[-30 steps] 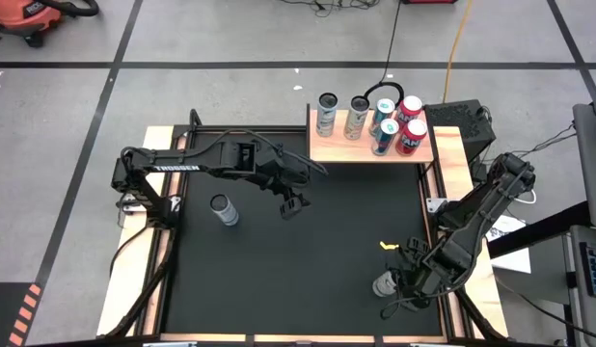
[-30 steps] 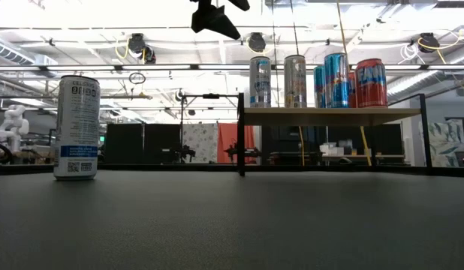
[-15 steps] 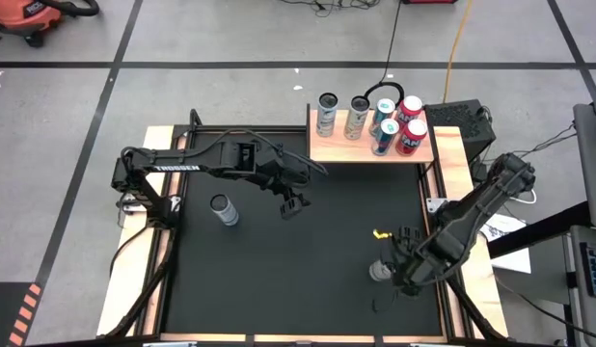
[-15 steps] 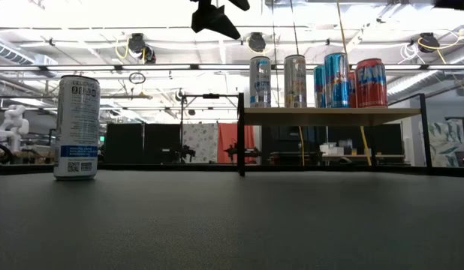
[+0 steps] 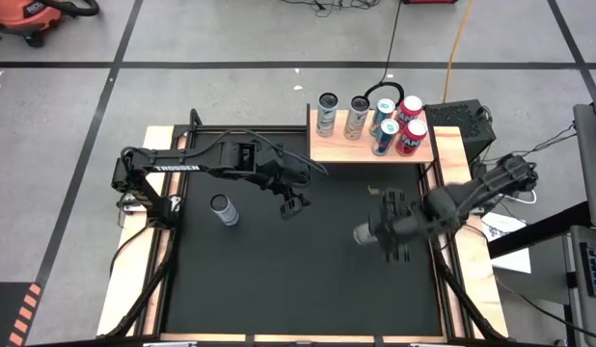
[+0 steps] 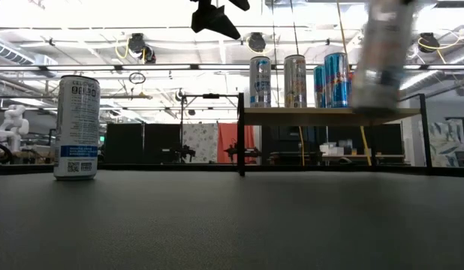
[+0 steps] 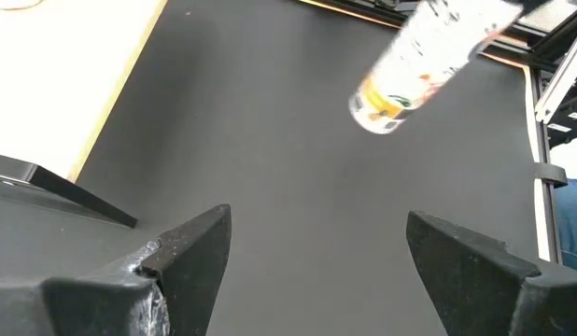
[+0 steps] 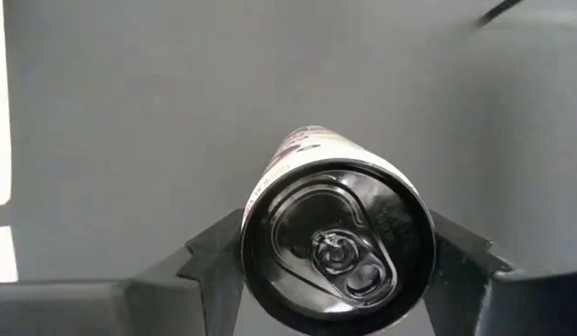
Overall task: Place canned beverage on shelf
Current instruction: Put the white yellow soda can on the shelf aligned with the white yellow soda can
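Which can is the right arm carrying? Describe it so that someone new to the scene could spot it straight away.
Start at the wooden shelf at the mat's far edge, where six cans stand. Just in front of its right half, above the black mat, the right end effector grips a pale silver can. It alone is off the surface; the other loose can stands near the left arm.

The right gripper (image 5: pixel 387 231), fingers closed on a silver can (image 5: pixel 365 234), now carries it off the worktop (image 5: pixel 279 289) toward the shelf (image 5: pixel 327 149).

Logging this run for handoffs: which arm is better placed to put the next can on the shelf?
Right. The right gripper already grips a can lifted off the mat, near the shelf. The left gripper hangs open and empty.
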Controlling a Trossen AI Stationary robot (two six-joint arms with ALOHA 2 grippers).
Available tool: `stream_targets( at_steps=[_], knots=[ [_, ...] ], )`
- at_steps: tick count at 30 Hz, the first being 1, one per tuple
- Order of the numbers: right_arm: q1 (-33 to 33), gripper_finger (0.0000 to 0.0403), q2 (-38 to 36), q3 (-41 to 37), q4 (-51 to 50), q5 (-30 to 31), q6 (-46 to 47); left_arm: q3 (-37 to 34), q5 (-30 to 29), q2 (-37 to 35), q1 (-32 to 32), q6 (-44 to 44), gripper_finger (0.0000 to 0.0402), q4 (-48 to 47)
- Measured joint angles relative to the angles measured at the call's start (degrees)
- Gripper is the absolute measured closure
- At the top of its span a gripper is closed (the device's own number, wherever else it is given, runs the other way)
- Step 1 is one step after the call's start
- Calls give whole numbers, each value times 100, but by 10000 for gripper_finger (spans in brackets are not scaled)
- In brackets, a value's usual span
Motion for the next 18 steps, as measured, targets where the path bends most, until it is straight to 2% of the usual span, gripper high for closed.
stream_targets(
  at_steps=[7,11,18],
  knots=[
    [-1152,180,-3,990,7,171,-1347,0,0,0,-1,-24,79,-2],
    [-1779,182,-5,1519,25,467,-1899,0,0,0,-1,-24,79,-4],
    [-2637,181,26,2173,20,384,-2750,0,0,0,-2,-23,79,-9]
  ],
)
